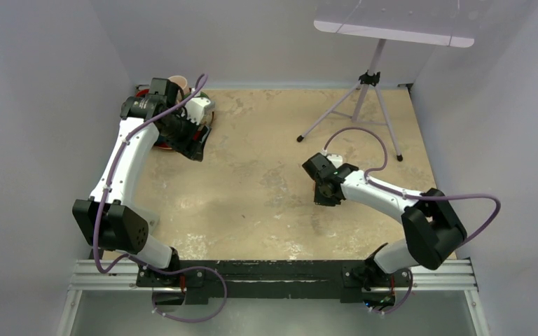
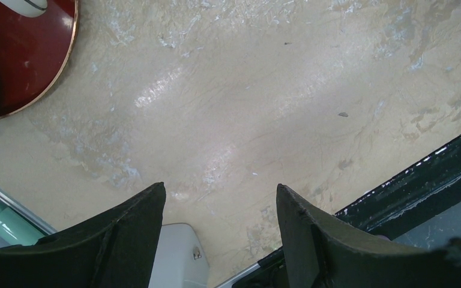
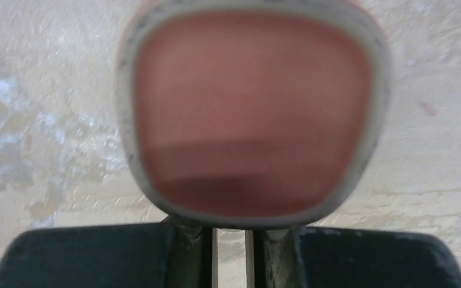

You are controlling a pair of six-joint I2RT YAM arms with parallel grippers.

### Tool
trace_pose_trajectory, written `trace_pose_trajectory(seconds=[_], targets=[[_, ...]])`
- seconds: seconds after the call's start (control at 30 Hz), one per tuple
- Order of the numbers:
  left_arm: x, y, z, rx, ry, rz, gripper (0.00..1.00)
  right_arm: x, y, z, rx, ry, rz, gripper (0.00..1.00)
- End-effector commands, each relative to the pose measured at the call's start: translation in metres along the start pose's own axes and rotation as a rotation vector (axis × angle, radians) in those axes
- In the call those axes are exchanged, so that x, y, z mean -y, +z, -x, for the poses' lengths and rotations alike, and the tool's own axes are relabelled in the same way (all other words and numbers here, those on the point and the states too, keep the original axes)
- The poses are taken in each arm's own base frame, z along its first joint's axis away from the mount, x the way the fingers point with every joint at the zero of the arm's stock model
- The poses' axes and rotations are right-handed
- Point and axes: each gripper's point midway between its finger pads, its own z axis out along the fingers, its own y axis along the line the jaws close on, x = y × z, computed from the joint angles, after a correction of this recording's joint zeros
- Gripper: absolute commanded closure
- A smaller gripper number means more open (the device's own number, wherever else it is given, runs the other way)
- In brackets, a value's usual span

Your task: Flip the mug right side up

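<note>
The beige tabletop looks worn, matt with pale shiny patches. At the upper left of the left wrist view, the dark red round plate is glossy with a gold-coloured edge. The left claw has matt black, plastic-looking fingers. The pink-lined mug, blurred, seems smooth glazed ceramic with a pale speckled rim.

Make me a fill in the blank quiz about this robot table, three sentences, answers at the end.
1. The left gripper hangs ___ over the table, holding nothing.
2. The plate near it is dark ___.
3. The mug close before the right gripper shows a ___ inside.
Missing words: open, red, pink.
</note>
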Motion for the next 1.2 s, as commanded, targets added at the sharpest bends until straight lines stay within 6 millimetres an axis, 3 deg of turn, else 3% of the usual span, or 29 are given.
trace_pose_trajectory(seconds=[0.0,0.33,0.5,0.67,0.77,0.87,1.0,1.1,1.17], targets=[[0.005,-0.017,0.012,0.071,0.014,-0.004,0.28,-0.006,-0.004,0.031,0.106,0.039,-0.030,1.00],[0.034,-0.023,0.032,0.156,-0.059,-0.160,0.27,-0.030,-0.049,0.079,0.262,0.065,0.109,1.00],[0.045,-0.020,0.047,0.219,-0.168,-0.220,0.26,-0.055,-0.082,0.097,0.329,0.073,0.290,1.00],[0.104,-0.002,0.078,0.323,-0.466,-0.682,0.19,-0.107,-0.144,0.127,0.444,0.054,0.629,1.00],[0.108,0.017,0.104,0.389,-0.594,-0.842,0.15,-0.134,-0.185,0.142,0.503,0.027,0.815,1.00],[0.112,0.028,0.116,0.415,-0.552,-0.805,0.14,-0.152,-0.219,0.155,0.547,0.015,0.953,1.00],[0.122,0.017,0.135,0.537,-0.494,-0.858,0.19,-0.171,-0.240,0.160,0.546,-0.004,1.064,1.00],[0.127,0.003,0.146,0.585,-0.473,-0.932,0.28,-0.178,-0.245,0.164,0.542,-0.007,1.097,1.00],[0.129,-0.004,0.149,0.613,-0.457,-0.966,0.30,-0.180,-0.247,0.164,0.535,-0.013,1.110,1.00]])
